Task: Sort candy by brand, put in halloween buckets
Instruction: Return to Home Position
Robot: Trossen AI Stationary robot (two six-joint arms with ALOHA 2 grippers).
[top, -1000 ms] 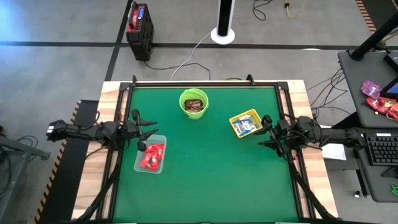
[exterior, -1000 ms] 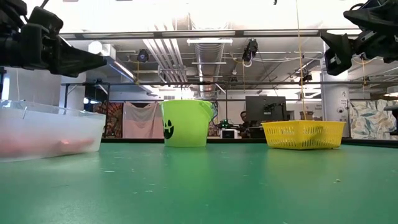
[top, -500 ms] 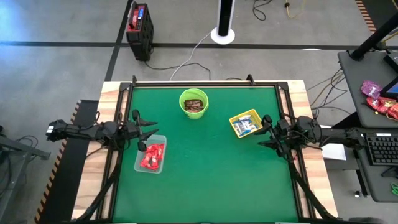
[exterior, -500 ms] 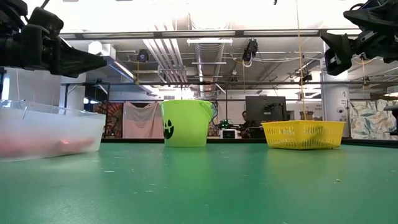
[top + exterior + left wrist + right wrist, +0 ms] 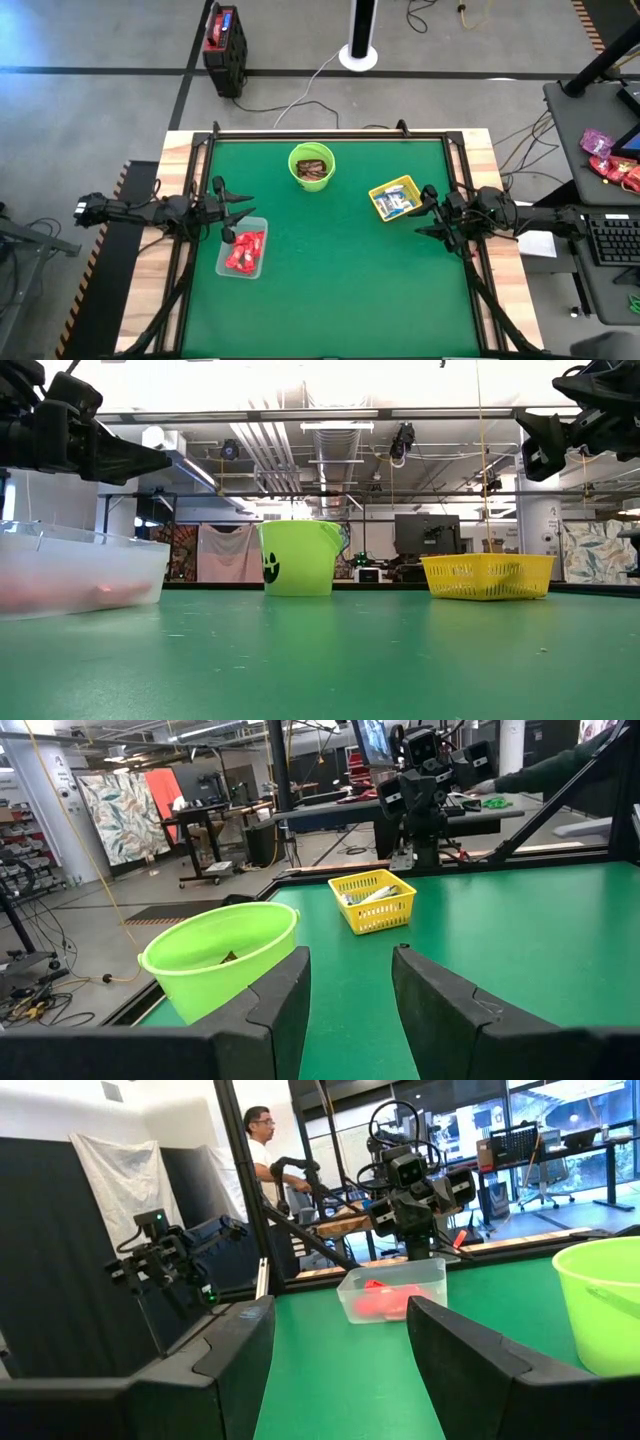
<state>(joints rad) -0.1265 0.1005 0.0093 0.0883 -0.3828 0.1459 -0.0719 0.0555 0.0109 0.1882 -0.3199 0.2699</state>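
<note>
Homing both arms looks like the only step left, since no candy [image 5: 244,252] shows loose on the tabletop [image 5: 340,290]. Red is in the clear tub [image 5: 222,262] at 8 o'clock, brown in the green bucket [image 5: 292,162] at 12 and blue-and-white in the yellow tray [image 5: 388,184] at 2. The left end effector [image 5: 240,214] hovers at 9 o'clock over one end of the tub, fingers partly closed and empty. The right end effector [image 5: 422,211], at 3 o'clock beside the tray, is half open and likewise empty. Each should probably retreat level and outward, so no finger clips a rim.

high: straight down over whole table [image 5: 330,290] | low: table-top level, looking across it | wrists: level, facing each other across table | shared: lime-green bucket [image 5: 300,558]
</note>
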